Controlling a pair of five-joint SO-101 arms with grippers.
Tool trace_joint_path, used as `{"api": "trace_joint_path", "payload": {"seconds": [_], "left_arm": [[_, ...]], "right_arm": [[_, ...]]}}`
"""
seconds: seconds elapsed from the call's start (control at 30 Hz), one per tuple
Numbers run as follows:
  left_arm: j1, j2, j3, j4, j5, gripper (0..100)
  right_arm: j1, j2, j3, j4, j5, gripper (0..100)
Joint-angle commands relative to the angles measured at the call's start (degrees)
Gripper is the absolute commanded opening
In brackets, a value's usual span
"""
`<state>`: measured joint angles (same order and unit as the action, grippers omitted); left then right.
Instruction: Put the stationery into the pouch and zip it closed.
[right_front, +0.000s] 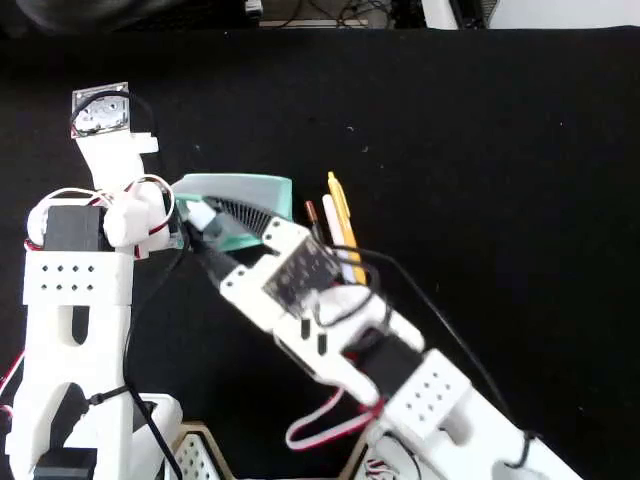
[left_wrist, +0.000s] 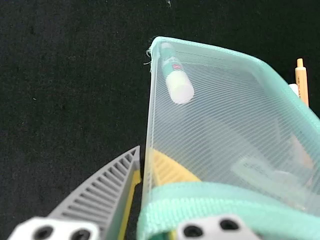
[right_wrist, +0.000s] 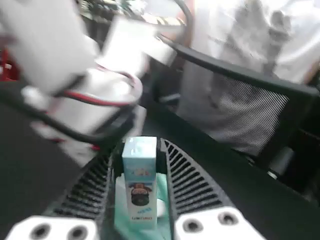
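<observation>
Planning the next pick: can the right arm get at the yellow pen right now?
Probably not yet. The right gripper is shut on a small blue box at the pouch. The yellow pen lies in the open beside that arm's wrist, so once emptied it looks reachable.

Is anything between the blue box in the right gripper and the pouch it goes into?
Nothing visible. The right gripper holds the blue box right at the pouch; the pens lie beside the pouch, off that path.

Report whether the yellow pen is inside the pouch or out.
Out. The yellow pen lies on the table beside the pouch, outside its mesh.
</observation>
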<state>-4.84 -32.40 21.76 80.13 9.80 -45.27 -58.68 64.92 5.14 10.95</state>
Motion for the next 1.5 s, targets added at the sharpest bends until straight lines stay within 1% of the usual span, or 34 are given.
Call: {"api": "trace_joint_path", "payload": {"seconds": [0.0, 0.17, 0.4, 0.5, 0.57, 0.63, 0.7, 0.77, 0.93, 1.07, 1.17, 1.27, 1.4, 1.47], "left_arm": [[-0.9, 0.4, 0.0, -0.3, -0.2, 3], [-0.9, 0.4, 0.0, -0.3, -0.2, 3], [-0.9, 0.4, 0.0, -0.3, -0.2, 3], [-0.9, 0.4, 0.0, -0.3, -0.2, 3], [-0.9, 0.4, 0.0, -0.3, -0.2, 3], [-0.9, 0.4, 0.0, -0.3, -0.2, 3], [-0.9, 0.4, 0.0, -0.3, -0.2, 3], [-0.9, 0.4, 0.0, -0.3, -0.2, 3], [-0.9, 0.4, 0.0, -0.3, -0.2, 3], [-0.9, 0.4, 0.1, -0.3, -0.2, 3], [-0.9, 0.4, 0.1, -0.3, -0.2, 3], [-0.9, 0.4, 0.0, -0.3, -0.2, 3], [-0.9, 0.4, 0.0, -0.3, -0.2, 3], [-0.9, 0.4, 0.0, -0.3, -0.2, 3]], "right_arm": [[3.3, 3.8, -0.1, -4.3, 0.3, 1.2], [4.5, 6.9, -0.1, -8.7, 0.3, 1.2], [4.0, 8.3, 0.4, -8.3, 0.3, 1.3], [3.5, 8.1, -1.3, -1.8, 0.3, 1.5], [2.3, 8.3, -5.2, 6.5, 0.5, 3.1], [0.9, 8.2, -10.3, 15.4, 1.9, 10.7], [-0.2, 8.0, -14.6, 22.2, 2.2, 19.7], [-1.5, 8.0, -17.9, 26.7, 2.3, 23.7], [-5.5, 8.0, -21.1, 30.6, 2.3, 21.1], [-5.5, 7.3, -22.0, 30.8, 2.3, 21.2], [-3.1, 3.4, -22.3, 30.8, 2.3, 21.2], [2.3, -3.7, -22.7, 31.0, 2.3, 21.2], [14.9, -10.6, -26.2, 36.4, 1.6, 21.1], [22.0, -10.2, -27.5, 39.3, -1.6, 19.8]]}}
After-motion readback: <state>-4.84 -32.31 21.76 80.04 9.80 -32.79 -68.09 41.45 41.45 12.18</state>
